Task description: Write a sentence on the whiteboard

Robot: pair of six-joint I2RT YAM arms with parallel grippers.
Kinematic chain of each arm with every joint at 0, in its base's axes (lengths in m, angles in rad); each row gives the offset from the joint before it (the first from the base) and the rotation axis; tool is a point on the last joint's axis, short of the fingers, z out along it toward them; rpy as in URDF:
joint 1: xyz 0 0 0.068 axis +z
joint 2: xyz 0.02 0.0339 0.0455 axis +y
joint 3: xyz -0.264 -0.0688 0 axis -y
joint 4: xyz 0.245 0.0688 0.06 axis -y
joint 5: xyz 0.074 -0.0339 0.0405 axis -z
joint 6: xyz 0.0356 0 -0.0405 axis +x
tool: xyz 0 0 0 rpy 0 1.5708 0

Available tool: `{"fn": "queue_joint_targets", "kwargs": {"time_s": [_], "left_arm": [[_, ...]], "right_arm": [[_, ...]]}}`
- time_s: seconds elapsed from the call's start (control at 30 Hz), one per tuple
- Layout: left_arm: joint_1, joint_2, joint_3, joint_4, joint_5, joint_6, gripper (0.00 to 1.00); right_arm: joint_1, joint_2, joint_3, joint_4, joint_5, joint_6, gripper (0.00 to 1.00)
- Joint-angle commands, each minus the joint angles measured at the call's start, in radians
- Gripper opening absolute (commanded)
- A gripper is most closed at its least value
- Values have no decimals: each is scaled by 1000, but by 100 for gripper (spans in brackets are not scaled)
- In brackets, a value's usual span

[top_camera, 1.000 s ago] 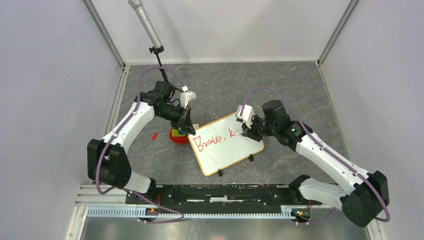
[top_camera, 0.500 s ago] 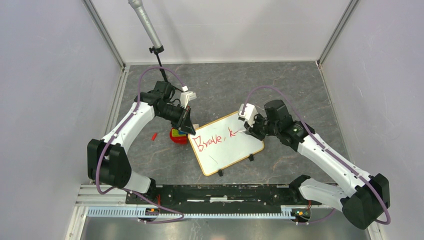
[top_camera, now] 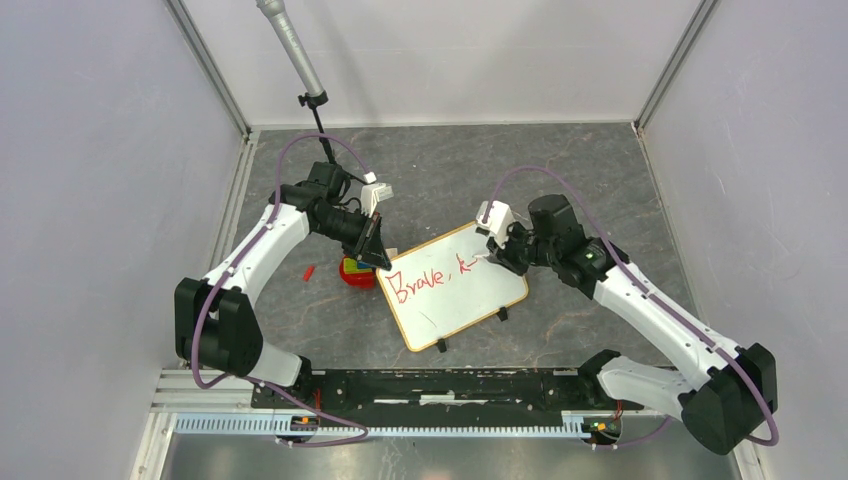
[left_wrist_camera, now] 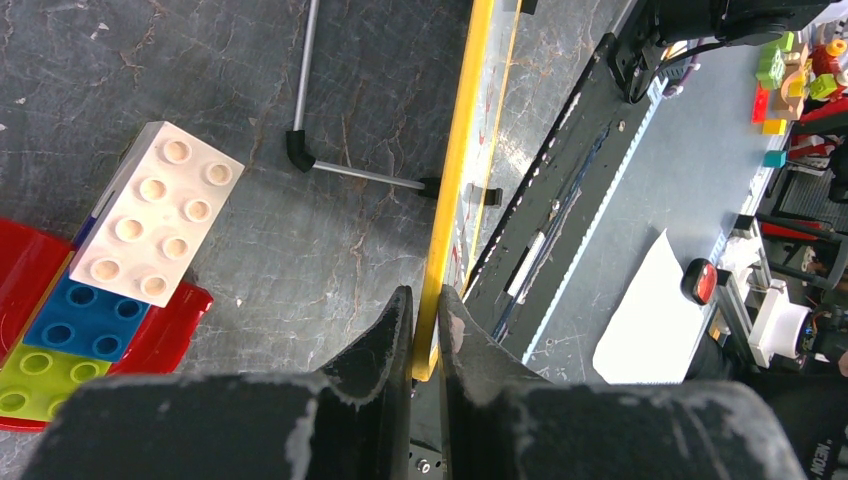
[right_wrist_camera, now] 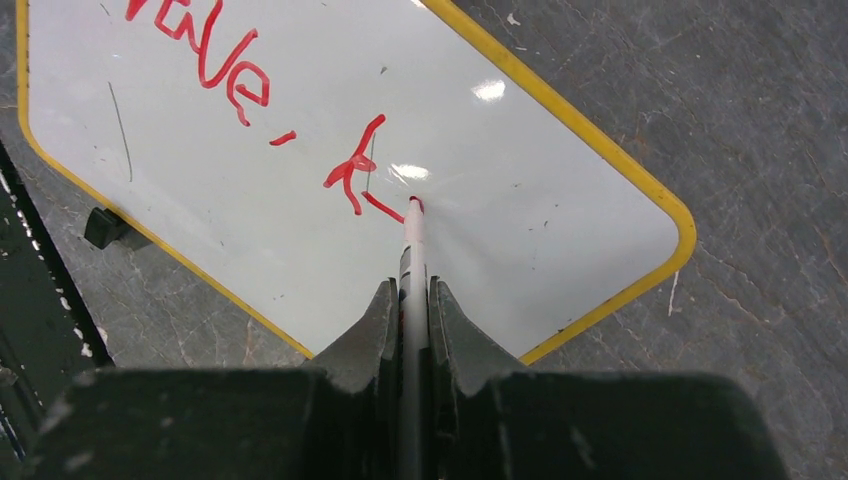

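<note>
Whiteboard (top_camera: 452,305) sits skewed mid-desk (top_camera: 560,170) between the two arms, and the red sentence (top_camera: 428,279) on it reads only "Brave, k". Left gripper (left_wrist_camera: 425,300) is pinched tight on the board's yellow frame edge near its far-left corner. Right gripper (right_wrist_camera: 412,296) is clamped on a marker (right_wrist_camera: 412,240), red tip touching the white surface just beside the "k".

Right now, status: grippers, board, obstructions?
Left gripper clamps yellow-framed whiteboard edge. Right gripper grips slim white marker, tip on board. Red lettering: "Brave, k". Nothing blocking.
</note>
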State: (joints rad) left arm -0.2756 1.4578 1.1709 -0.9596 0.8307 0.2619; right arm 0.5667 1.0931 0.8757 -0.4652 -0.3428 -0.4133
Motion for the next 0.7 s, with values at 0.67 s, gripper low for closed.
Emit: {"fn": "queue_joint_targets", "kwargs": {"time_s": [0.67], "left_arm": [[-2, -7, 4, 5, -27, -11, 2]], "right_arm": [[10, -8, -39, -37, 29, -63, 0]]}}
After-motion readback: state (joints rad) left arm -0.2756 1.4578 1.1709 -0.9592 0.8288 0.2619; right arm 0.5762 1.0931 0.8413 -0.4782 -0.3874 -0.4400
